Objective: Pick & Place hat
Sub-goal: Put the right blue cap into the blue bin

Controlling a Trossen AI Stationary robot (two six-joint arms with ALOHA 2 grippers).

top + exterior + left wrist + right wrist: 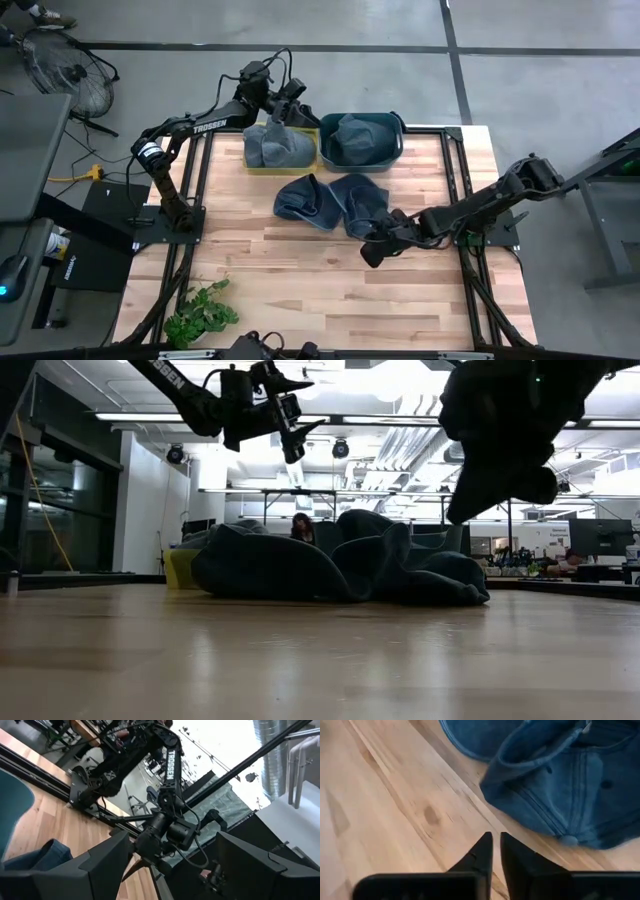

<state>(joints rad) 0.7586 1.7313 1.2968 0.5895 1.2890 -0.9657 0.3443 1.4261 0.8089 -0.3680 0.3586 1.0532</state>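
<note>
Two blue denim hats lie on the wooden table: one (303, 198) to the left, the other (360, 203) (555, 785) beside it, crown down. A grey-blue hat (278, 147) sits in the yellow bin (250, 165), and a dark blue hat (358, 135) in the teal bin (398, 148). My right gripper (372, 250) (496, 851) hovers shut a little way above the table, near the right-hand hat's near side, touching nothing. My left gripper (290, 110) (171, 840) is open, high over the yellow bin.
The two bins stand side by side at the table's far edge. A small green plant (200, 312) sits at the near left corner. Bare wood (300, 270) lies between the hats and the near edge. A fan (70, 75) stands off the table, far left.
</note>
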